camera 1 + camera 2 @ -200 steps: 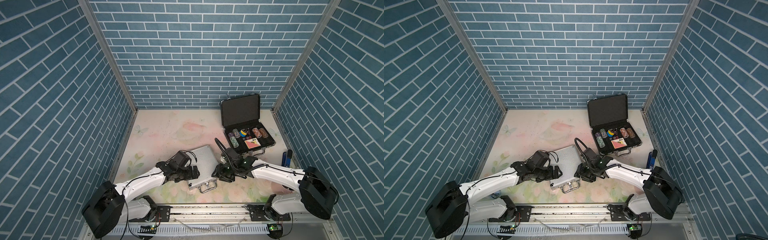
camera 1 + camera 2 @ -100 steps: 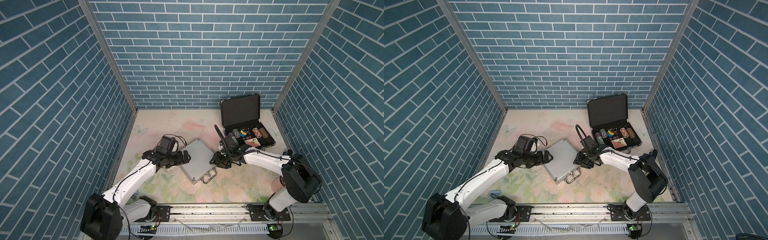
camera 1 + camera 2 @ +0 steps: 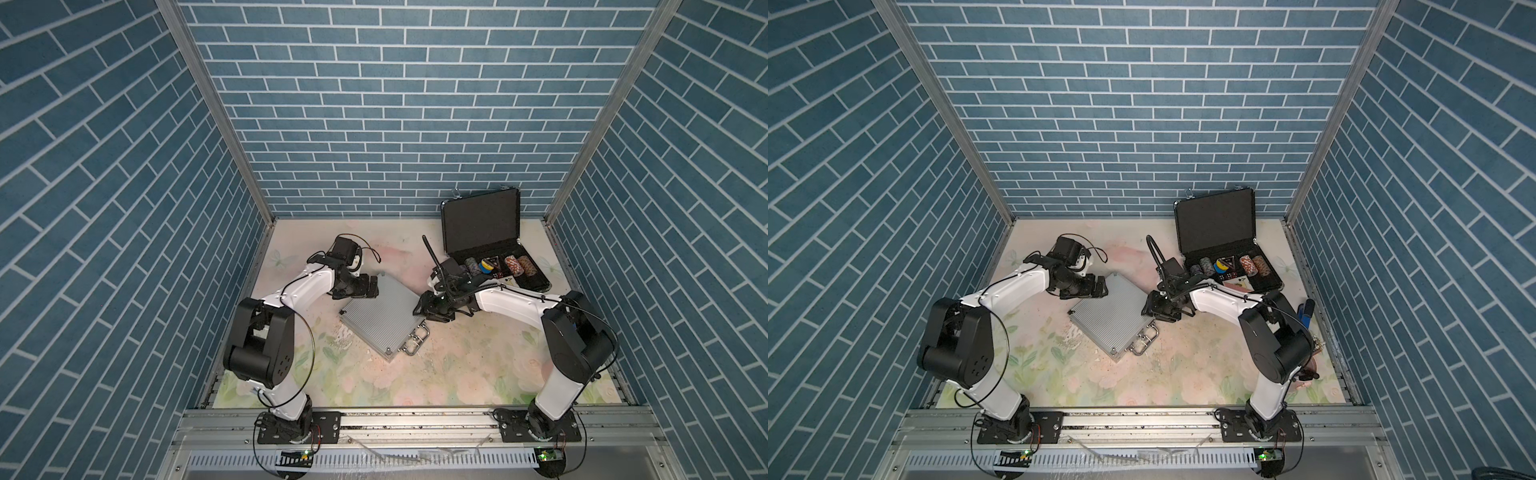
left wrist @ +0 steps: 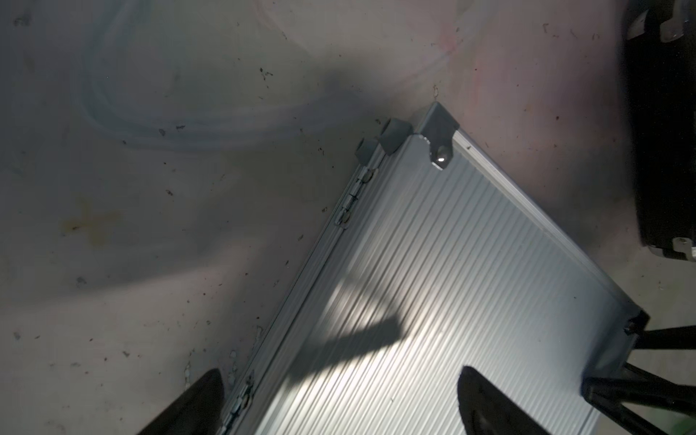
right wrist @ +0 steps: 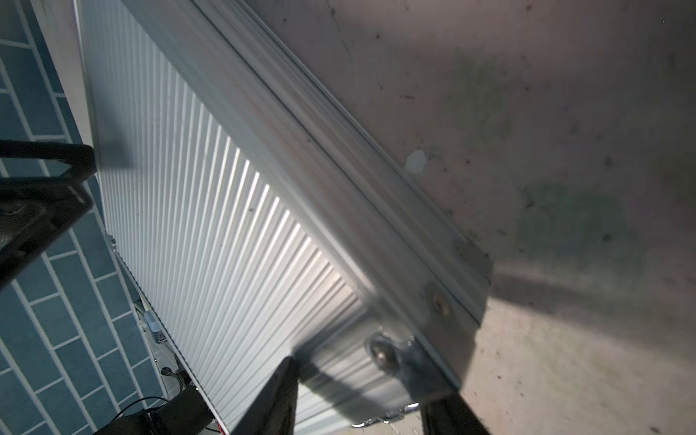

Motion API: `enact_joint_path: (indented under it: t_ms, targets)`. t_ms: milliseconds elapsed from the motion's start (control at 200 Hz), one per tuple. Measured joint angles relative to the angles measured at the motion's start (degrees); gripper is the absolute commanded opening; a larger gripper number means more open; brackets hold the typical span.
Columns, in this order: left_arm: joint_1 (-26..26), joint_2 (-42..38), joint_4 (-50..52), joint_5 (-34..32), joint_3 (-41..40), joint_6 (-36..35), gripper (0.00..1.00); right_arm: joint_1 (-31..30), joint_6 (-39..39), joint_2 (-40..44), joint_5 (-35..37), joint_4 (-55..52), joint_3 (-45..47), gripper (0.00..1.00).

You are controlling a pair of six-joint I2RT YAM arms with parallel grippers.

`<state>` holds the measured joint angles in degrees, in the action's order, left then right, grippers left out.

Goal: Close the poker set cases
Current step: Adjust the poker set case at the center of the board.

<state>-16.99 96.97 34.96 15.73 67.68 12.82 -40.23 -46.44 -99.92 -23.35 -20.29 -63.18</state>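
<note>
Since earlier, our ribbed silver aluminium case (image 3: 382,318) slid toward frame centre. Our left gripper (image 3: 374,287) gapes; the right gripper (image 3: 420,309) seems clamped on its corner. We should release gently before reaching the open black case (image 3: 482,224).

A silver case (image 3: 1115,318) lies shut and flat on the floral table (image 3: 1183,374). It is turned corner-on, with its metal handle (image 3: 1145,337) toward the front rail. The left gripper (image 3: 1102,287) sits at the case's far-left edge with its jaws spread. The right gripper (image 3: 1147,306) is at the case's right corner, and how its jaws stand cannot be made out. Beyond the right arm, near the back wall, a black case (image 3: 1268,286) stands open. Its lid (image 3: 1214,226) is upright and rows of poker chips (image 3: 1252,264) fill its tray. Blue pens (image 3: 1307,311) show at the table's right edge, partly hidden by the arm.
</note>
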Motion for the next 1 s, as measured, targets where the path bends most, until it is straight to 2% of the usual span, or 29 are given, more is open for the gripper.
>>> enact_joint_path:
  t_ms: [185, 430, 655, 1000]
  targets:
    - [0.1, 1.9, 0.1, 0.1, -0.2, -2.1, 0.83, -0.4, -2.4, 5.5, 0.0, 2.5, 6.1, 0.49]
    - [-0.1, 0.3, -3.2, 2.9, -3.7, -2.2, 0.77, -3.9, -11.1, 14.4, 0.0, 9.2, 17.1, 0.46]
    - [-0.2, -1.7, -5.9, 4.2, -6.8, -2.2, 0.74, -6.5, -17.9, 15.3, 0.0, 16.2, 24.7, 0.41]
    - [-0.6, -2.4, -6.2, 5.7, -7.9, -2.0, 0.73, -7.0, -21.3, 17.1, 2.1, 22.9, 29.7, 0.39]
